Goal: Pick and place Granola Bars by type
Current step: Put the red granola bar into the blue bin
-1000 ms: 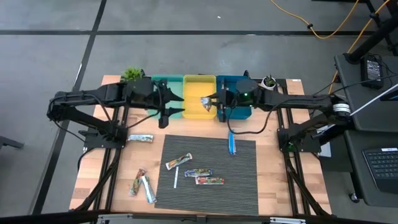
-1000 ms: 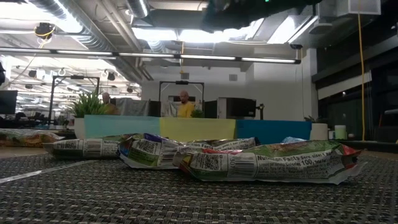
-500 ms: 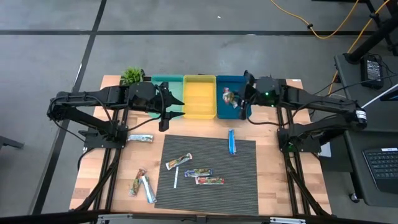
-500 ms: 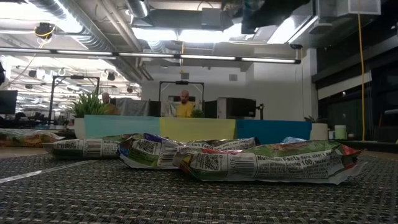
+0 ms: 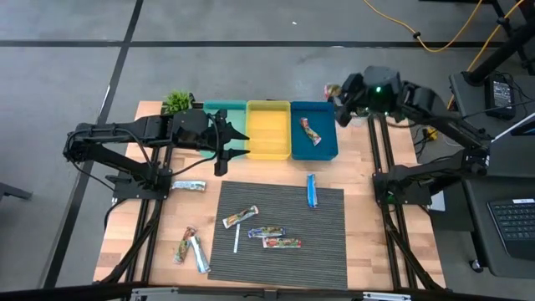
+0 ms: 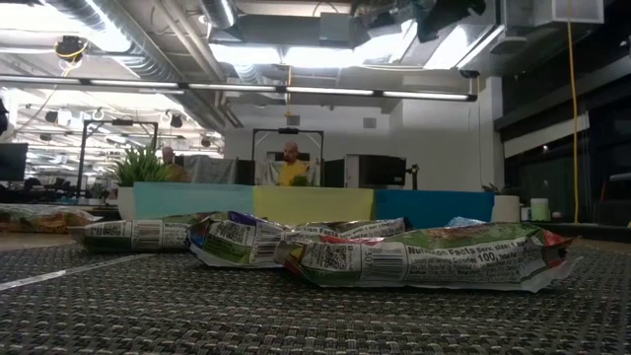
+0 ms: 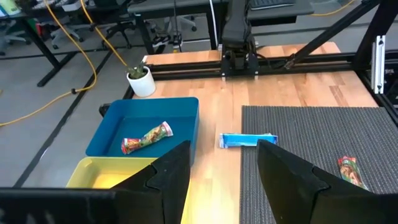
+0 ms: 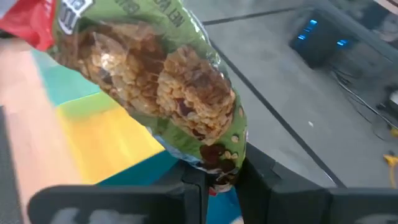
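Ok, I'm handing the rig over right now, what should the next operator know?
Right end effector: shut on a multicoloured granola bar, raised beyond the blue bin's far right corner.
Left end effector: open, empty, near the teal bin and yellow bin.
Done: one multicoloured bar in the blue bin.
Remaining: blue bar and three others on the mat, three more on the tabletop beside it.

Even overhead light fills the high view, with soft, faint shadows. In the low view, ceiling lights glare white while the near mat stays dim and soft-focused. The right wrist view shows a multicoloured bar sharply, while the bins behind it smear with blur.
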Action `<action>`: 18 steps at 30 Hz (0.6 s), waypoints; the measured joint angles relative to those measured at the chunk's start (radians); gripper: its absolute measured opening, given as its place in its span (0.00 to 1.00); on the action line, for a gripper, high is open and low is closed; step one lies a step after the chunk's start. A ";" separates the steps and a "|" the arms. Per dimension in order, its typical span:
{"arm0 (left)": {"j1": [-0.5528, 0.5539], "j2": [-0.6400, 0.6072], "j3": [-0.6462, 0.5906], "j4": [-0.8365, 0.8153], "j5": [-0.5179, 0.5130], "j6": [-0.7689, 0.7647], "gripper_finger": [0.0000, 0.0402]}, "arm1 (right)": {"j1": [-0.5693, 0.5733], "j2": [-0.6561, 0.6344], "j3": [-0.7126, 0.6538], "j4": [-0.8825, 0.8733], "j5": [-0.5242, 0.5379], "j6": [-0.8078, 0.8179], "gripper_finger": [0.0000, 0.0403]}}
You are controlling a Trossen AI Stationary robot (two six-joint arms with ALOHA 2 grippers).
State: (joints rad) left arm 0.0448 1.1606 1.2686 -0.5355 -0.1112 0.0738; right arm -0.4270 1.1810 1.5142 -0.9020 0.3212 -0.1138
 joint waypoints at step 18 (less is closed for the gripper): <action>0.000 0.000 0.000 0.001 0.000 0.000 0.44 | -0.217 0.150 -0.150 0.008 -0.064 -0.025 0.16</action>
State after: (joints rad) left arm 0.0448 1.1606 1.2682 -0.5344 -0.1111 0.0742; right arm -0.6442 1.3306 1.3644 -0.8943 0.2575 -0.1391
